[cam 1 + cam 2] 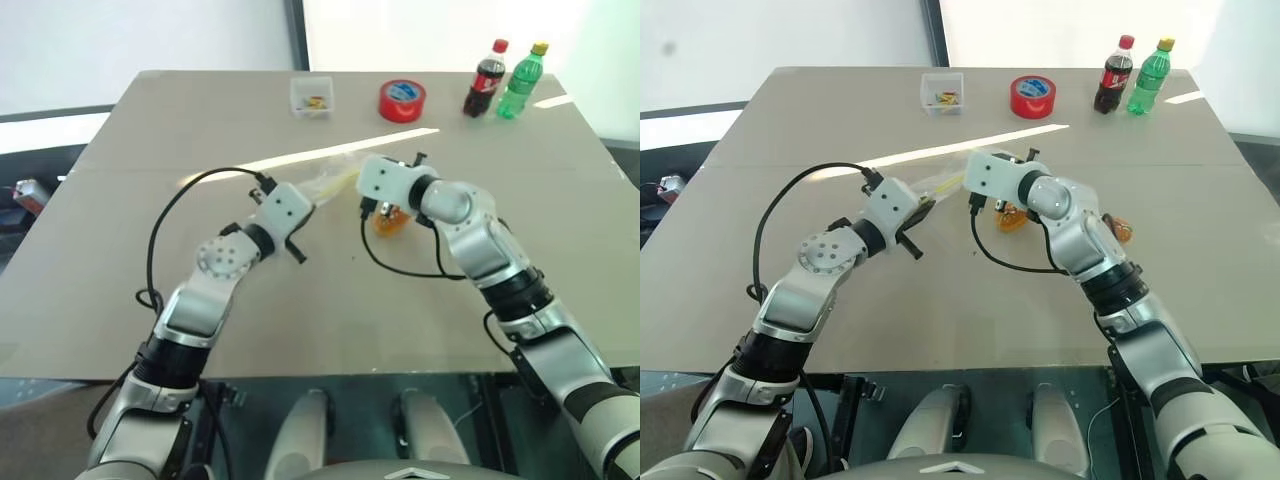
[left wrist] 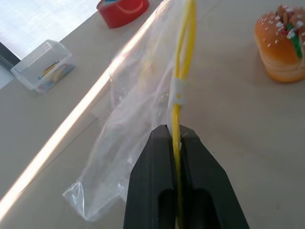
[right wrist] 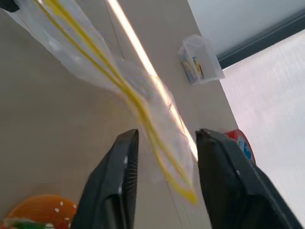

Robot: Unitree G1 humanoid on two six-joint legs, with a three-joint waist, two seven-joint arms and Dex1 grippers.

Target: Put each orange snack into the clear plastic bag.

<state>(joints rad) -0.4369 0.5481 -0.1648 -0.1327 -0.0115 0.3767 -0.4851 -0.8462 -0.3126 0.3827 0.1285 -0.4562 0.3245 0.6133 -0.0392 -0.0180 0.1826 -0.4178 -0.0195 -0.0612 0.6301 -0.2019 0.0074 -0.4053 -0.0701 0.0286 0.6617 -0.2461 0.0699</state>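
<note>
The left hand is nearest on the robot's left, above the grey table; its two black fingers are pressed together on the yellow strip at the edge of the clear plastic bag. The bag extends away from that hand toward the centre of the table, thin and see-through, with the yellow strip running along one side. The right hand is positioned at the bag's other end, near the table centre; its fingers stand apart, one on each side of the yellow strip, and contact between them and the bag cannot be determined. One orange snack lies on the table just beneath the right hand; in the left wrist view it appears as a glossy orange piece with pale specks, apart from the bag. A second orange snack lies on the table to the right of the right forearm, partly hidden by it. Neither snack is inside the bag. Along the far edge of the table, from left to right, stand a small clear box with coloured contents, a red tape roll, a dark cola bottle and a green bottle just beside it.
</note>
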